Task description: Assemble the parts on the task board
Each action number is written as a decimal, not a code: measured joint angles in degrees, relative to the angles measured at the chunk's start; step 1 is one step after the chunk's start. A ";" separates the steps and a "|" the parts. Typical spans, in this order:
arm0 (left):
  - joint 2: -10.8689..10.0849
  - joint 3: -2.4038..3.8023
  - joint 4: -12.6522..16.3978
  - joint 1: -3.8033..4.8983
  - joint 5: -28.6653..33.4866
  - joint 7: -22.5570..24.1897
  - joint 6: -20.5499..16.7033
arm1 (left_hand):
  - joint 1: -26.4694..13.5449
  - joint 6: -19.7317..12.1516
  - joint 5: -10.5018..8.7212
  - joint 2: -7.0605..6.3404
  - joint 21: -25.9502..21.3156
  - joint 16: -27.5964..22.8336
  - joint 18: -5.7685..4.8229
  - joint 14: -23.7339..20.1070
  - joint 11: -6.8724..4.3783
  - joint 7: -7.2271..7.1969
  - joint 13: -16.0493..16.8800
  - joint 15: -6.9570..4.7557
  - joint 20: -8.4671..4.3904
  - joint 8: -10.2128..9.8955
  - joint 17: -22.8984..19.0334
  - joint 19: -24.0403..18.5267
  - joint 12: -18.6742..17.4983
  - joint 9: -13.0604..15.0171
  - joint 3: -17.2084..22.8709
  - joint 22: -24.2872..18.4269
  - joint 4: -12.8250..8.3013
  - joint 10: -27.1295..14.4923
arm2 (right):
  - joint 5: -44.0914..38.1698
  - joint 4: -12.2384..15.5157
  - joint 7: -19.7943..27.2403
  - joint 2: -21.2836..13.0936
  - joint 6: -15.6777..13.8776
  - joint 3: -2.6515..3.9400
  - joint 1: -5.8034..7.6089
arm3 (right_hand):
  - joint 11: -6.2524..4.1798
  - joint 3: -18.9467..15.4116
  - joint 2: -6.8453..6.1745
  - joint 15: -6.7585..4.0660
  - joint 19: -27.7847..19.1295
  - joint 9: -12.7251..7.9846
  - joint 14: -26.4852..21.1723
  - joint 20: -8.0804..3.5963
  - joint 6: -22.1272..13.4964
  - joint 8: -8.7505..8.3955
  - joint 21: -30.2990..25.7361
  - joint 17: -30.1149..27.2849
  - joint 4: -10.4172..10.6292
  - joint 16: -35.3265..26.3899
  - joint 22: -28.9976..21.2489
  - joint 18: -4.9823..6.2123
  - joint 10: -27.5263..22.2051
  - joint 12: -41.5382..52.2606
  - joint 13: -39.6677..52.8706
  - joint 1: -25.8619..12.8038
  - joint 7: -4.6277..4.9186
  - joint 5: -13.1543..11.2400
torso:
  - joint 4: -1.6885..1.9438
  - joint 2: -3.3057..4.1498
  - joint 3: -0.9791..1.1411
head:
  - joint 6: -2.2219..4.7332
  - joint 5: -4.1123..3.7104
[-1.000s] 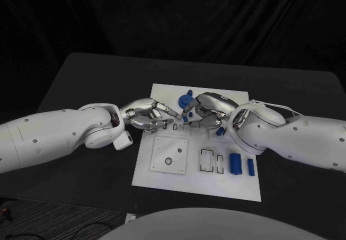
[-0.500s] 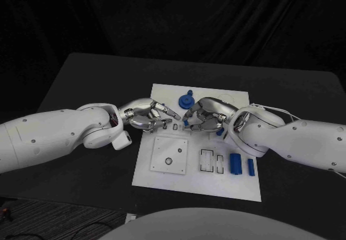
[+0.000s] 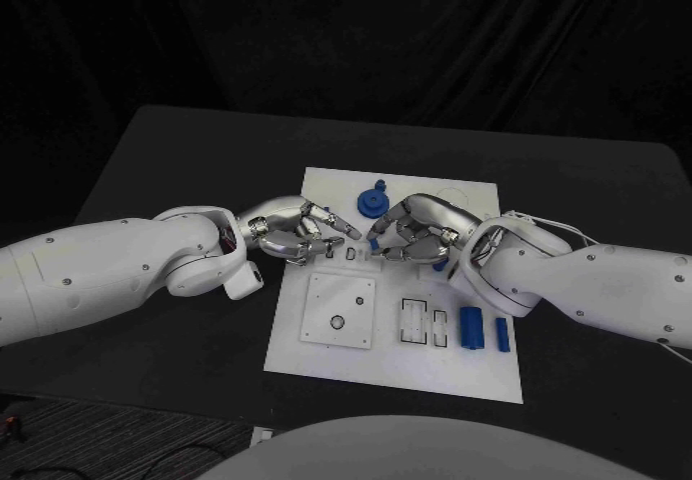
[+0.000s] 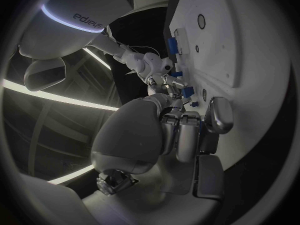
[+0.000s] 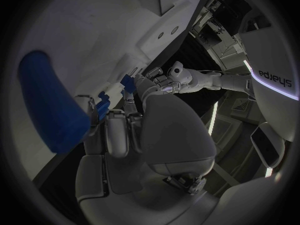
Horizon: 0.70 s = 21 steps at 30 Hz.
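Note:
The white task board (image 3: 433, 365) lies mid-table. My right hand (image 3: 411, 232) hovers low over its middle and pinches a small blue part (image 5: 128, 82) at its fingertips, right beside the left hand's fingers. My left hand (image 3: 296, 232) rests at the board's left edge, fingers curled in with one stretched toward the small slots; I see nothing in it. A round blue part (image 3: 372, 204) with a knob stands just beyond both hands. Another blue piece (image 3: 438, 264) shows under the right hand. In the left wrist view the right hand (image 4: 159, 75) faces my left hand (image 4: 169, 135).
A blue cylinder (image 3: 470, 322) and a blue bar (image 3: 502, 334) lie at the board's front right, next to rectangular slots (image 3: 423, 322). A square inset plate (image 3: 340, 310) sits at the front left. Black table surrounds the board.
My right hand has slid a little toward the front of the board and lowered, uncovering more of the round blue part. The left hand has stayed put.

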 measured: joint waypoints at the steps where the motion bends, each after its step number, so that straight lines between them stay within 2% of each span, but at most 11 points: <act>1: 0.01 0.00 -0.01 0.00 0.00 0.00 0.00 | 0.00 0.00 0.00 0.00 0.00 0.00 0.00 0.00 0.00 0.00 0.00 0.00 -0.10 0.00 0.00 -0.10 0.00 0.00 0.00 0.00 0.00 0.00 | 0.08 -0.07 0.04 -0.02 -0.03 0.00 -0.05 | -0.08 0.00 -0.04 0.00 -0.13 0.00 0.00 -0.13 0.00 0.00 -0.43 0.00 0.00 -0.08 0.02 0.00 -0.08 -0.23 0.00 0.14 -0.01 -0.34 | -0.01 0.00 0.00 | 0.00 0.01; 5: 0.08 0.00 -0.04 0.00 0.00 -0.01 0.01 | 0.00 0.00 0.00 0.00 0.00 0.00 0.00 0.00 0.00 0.00 0.00 0.00 -0.10 0.00 0.00 -0.09 0.00 0.00 0.00 0.00 0.00 0.00 | 0.36 -0.44 -0.12 -0.04 0.15 -0.02 -0.21 | -0.29 -0.16 -0.07 -0.20 -0.51 -0.28 0.20 -0.51 0.09 0.00 -1.54 0.00 -0.16 -0.44 0.03 0.00 0.12 -0.84 0.00 0.60 -0.18 -0.60 | -0.01 0.00 0.00 | 0.00 -0.03; 21: 0.30 0.00 -0.15 0.00 0.00 -0.06 0.03 | 0.00 0.00 0.00 0.00 0.00 0.00 -0.01 0.00 0.00 0.00 0.00 0.00 -0.09 0.00 0.00 -0.09 0.00 -0.01 0.00 0.00 0.00 0.00 | 0.84 -0.84 -1.73 0.31 1.76 0.26 -0.26 | -0.28 -0.33 0.08 -0.37 -0.71 -0.51 0.03 -0.71 0.59 -0.73 -2.08 0.00 -0.31 -0.73 0.01 -0.02 0.12 -1.13 -0.01 0.75 -1.54 -1.73 | 0.04 0.00 -0.04 | 0.00 -0.03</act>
